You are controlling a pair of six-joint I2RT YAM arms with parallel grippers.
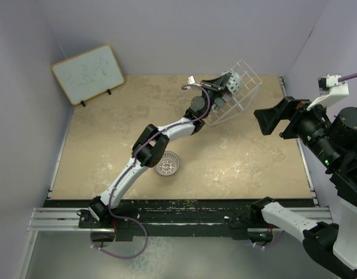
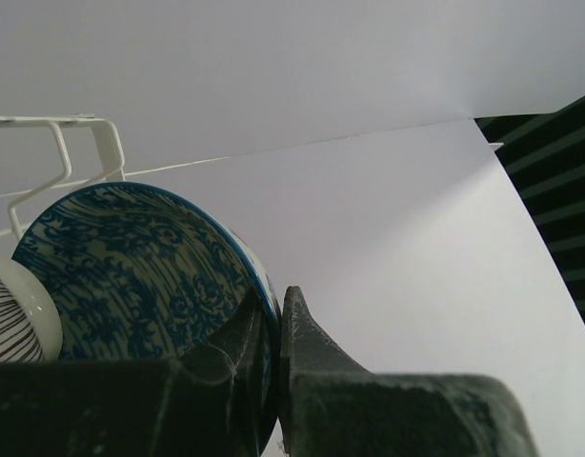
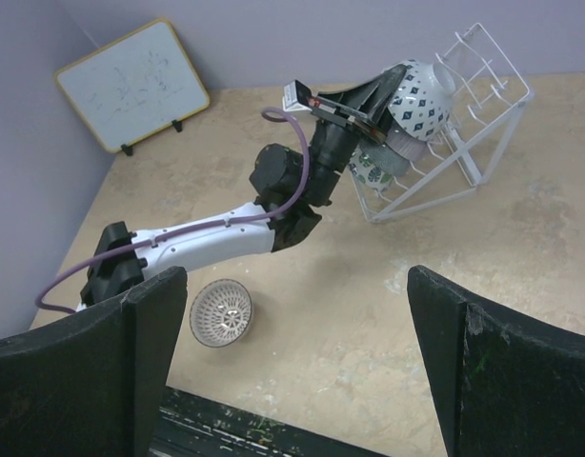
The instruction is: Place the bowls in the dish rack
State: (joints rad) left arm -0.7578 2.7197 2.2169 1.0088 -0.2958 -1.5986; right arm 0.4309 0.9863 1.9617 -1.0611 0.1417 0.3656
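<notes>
My left gripper (image 2: pixel 271 309) is shut on the rim of the blue patterned bowl (image 2: pixel 131 276) and holds it on edge at the top of the white wire dish rack (image 1: pixel 239 96). In the right wrist view the bowl's white, blue-dotted outside (image 3: pixel 421 95) sits against the rack (image 3: pixel 474 124), above other bowls (image 3: pixel 378 171) inside it. A striped bowl (image 2: pixel 11 324) lies just beside the blue one. The brown-white lattice bowl (image 1: pixel 167 163) stands upright on the table by the left arm's elbow; it also shows in the right wrist view (image 3: pixel 221 312). My right gripper (image 3: pixel 292 367) is open and empty, raised high at the right (image 1: pixel 266 121).
A wood-framed whiteboard (image 1: pixel 88 74) leans against the back left wall. Purple walls close the table on the left, back and right. The left arm (image 1: pixel 167 136) stretches diagonally across the table's middle. A black rail (image 1: pixel 184 212) runs along the near edge.
</notes>
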